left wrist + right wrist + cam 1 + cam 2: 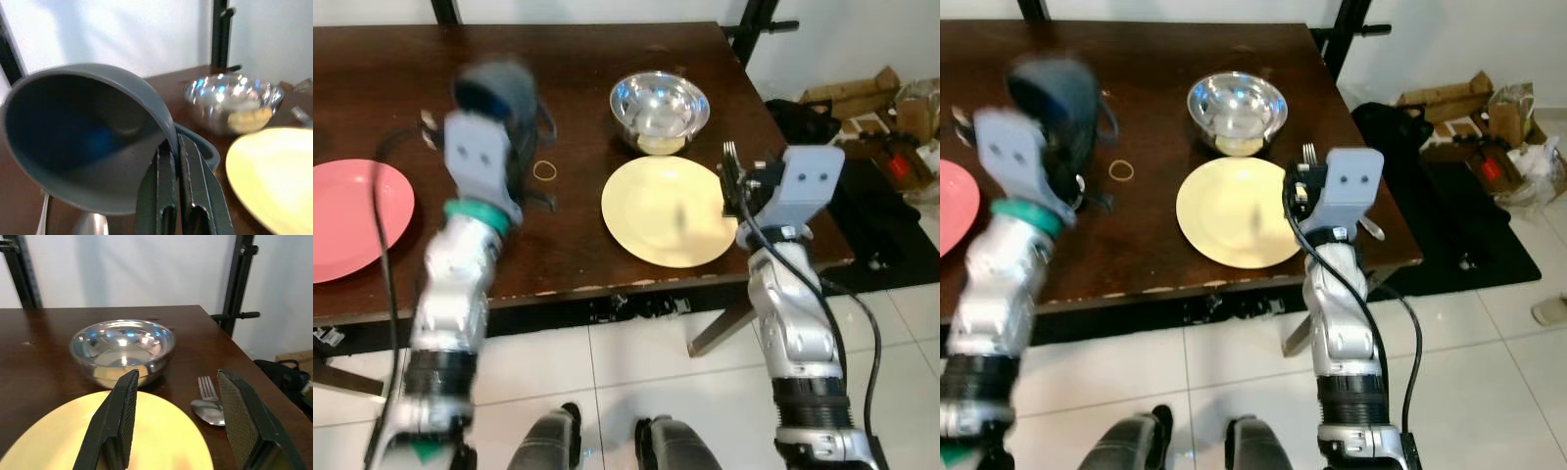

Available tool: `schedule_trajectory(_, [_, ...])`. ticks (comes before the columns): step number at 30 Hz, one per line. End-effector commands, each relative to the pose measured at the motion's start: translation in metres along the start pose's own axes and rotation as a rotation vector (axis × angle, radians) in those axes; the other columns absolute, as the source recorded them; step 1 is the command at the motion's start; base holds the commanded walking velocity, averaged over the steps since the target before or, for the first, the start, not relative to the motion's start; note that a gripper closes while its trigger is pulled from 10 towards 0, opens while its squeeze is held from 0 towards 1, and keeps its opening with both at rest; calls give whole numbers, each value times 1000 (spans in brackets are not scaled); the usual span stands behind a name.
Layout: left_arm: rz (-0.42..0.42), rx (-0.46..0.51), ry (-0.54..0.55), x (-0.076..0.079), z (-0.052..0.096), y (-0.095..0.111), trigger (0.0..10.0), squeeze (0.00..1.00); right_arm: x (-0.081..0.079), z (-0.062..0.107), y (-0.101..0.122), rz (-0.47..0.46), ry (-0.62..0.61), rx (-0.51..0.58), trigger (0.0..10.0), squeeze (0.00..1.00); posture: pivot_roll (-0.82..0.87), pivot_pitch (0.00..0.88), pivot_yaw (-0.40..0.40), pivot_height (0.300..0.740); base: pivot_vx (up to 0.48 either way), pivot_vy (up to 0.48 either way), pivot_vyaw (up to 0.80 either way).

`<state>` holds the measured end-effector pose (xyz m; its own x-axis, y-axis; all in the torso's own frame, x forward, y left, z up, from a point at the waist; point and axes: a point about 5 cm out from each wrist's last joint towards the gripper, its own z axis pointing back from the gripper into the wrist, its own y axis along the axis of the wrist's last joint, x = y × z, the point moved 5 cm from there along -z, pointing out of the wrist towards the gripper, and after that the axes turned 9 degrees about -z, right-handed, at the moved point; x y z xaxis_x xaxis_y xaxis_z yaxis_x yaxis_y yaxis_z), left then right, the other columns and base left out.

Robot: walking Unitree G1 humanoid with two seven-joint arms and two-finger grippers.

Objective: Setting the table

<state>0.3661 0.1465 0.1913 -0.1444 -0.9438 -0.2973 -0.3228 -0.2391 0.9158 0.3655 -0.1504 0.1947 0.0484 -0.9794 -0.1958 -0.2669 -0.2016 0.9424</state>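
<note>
Holding the grey mug (pixel 93 142) by its rim, your left gripper (pixel 178 196) has its two black fingers pressed almost together, one inside and one outside the mug wall. The mug is tilted, its open mouth turned toward the wrist camera, and its handle (pixel 205 149) lies beside the fingers. In the head views the mug (pixel 499 93) appears blurred above the dark wooden table (pixel 578 245), left of the small rubber band (pixel 545 170) that lies flat on the wood.

Your right gripper (pixel 178 426) sits at the right edge of the yellow plate (pixel 671 211), jaws spread wide and holding nothing. One finger (pixel 117 418) is over the plate; the other finger (pixel 247 423) is beyond its rim, toward the table's right edge. A fork (pixel 208 387) and a spoon (pixel 210 412) lie together on the table just right of the plate, between the two fingers as the right wrist camera sees them.

The steel bowl (pixel 660 110) stands upright just behind the yellow plate, close to its far rim; whether the two touch cannot be told. A pink plate (pixel 357 217) lies well apart at the table's left side. Beyond the right table edge, a black mat (pixel 1449 211) and cardboard boxes (pixel 1474 103) lie on the white tiled floor (pixel 1234 362).
</note>
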Motion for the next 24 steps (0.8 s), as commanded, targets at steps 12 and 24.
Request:
schedule_trajectory(12, [-94, -20, 52, 2, 9, 9, 10000, 0, 2, 9, -12, -21, -37, -34, 10000, 0, 45, 36, -5, 740, -235, 0, 0])
schedule_trajectory(24, [-98, -44, 61, 6, 12, 11, 10000, 0, 1, 9, -11, -20, -32, -36, 10000, 0, 39, 38, -8, 740, -480, 0, 0])
